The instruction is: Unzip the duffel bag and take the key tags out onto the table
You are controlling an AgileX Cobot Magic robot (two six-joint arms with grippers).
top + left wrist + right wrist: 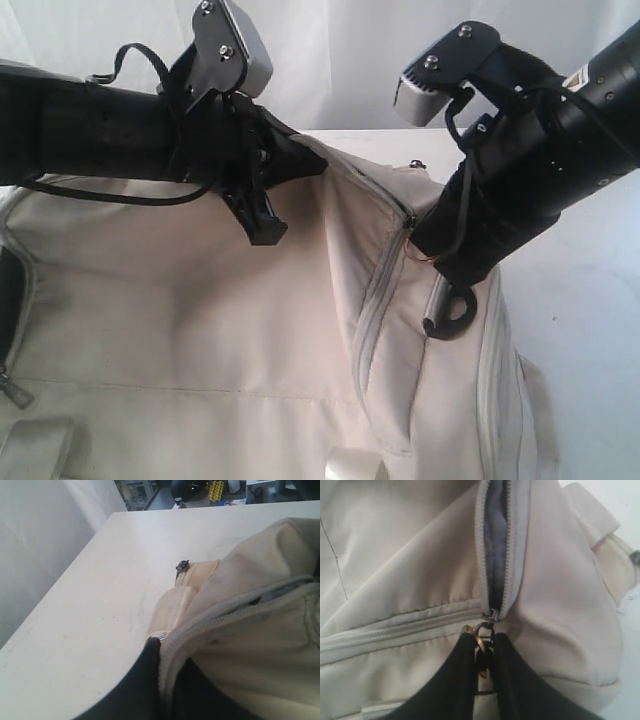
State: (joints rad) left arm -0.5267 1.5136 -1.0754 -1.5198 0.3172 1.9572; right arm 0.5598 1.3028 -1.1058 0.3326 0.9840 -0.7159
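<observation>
The cream duffel bag fills the lower part of the exterior view on the white table. My left gripper is shut on a fold of the bag's fabric beside a zipper seam, lifting it. My right gripper is shut on the metal zipper pull ring at the end of the zipper. That zipper is partly parted, and grey lining shows in the gap. No key tags are visible.
A webbing strap end with a small dark ring lies on the bag, below my right gripper. A white curtain hangs behind. Bare tabletop stretches past the bag's end.
</observation>
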